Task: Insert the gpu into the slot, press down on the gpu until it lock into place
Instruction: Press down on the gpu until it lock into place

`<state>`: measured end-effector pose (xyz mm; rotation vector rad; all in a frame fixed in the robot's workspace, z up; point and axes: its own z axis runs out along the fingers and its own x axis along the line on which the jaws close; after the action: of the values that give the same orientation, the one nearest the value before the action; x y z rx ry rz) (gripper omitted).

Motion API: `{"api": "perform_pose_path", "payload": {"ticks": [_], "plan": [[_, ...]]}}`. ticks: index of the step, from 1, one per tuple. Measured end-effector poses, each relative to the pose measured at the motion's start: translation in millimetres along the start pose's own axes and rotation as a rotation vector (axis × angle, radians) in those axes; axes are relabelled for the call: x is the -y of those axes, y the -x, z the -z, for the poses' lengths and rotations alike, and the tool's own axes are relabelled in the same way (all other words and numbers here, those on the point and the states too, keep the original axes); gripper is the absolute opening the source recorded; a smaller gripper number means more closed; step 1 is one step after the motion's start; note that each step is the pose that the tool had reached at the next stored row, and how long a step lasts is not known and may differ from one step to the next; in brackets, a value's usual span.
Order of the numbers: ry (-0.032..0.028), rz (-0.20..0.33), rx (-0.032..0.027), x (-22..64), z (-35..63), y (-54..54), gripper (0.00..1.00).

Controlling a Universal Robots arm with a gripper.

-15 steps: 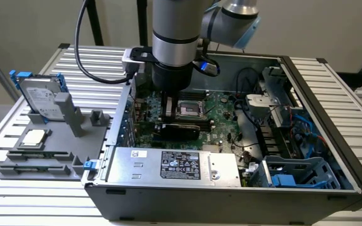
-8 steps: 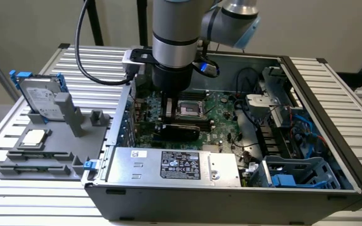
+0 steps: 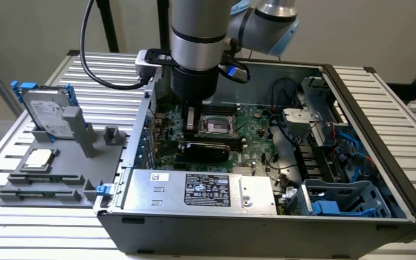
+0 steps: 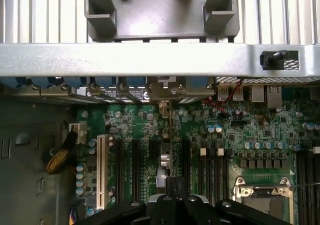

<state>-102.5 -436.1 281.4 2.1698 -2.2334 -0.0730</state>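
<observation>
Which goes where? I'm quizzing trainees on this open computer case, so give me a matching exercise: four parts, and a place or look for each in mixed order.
Parts:
1. hard drive
2. power supply box
3. processor socket
4. black card

Descriptions:
A. square metal frame on the green board
B. propped in the grey holder, outside the case
C. silver, labelled, along the case's near wall
D. dark, on the green board beneath the arm

Pairs: 1-B, 2-C, 3-A, 4-D
</observation>
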Motion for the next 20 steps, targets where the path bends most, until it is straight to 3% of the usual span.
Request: {"api": "perform_pose_path", "payload": {"ticks": [2, 8, 10, 12, 16, 20], "plan": [[0.0183, 0.002, -0.0009, -1.0, -0.1, 0.0, 0.11], [0.0833, 0.009, -0.0046, -3.5, -0.2, -0.1, 0.11], [0.0994, 0.012, -0.0084, -4.2, -0.1, -0.1, 0.11], [0.1131, 0.015, -0.0154, -4.8, -0.2, -0.1, 0.11], [0.1437, 0.018, -0.0392, -5.6, -0.3, -0.2, 0.11], [0.1826, 0.021, -0.0529, -6.3, -0.4, -0.2, 0.11]]}}
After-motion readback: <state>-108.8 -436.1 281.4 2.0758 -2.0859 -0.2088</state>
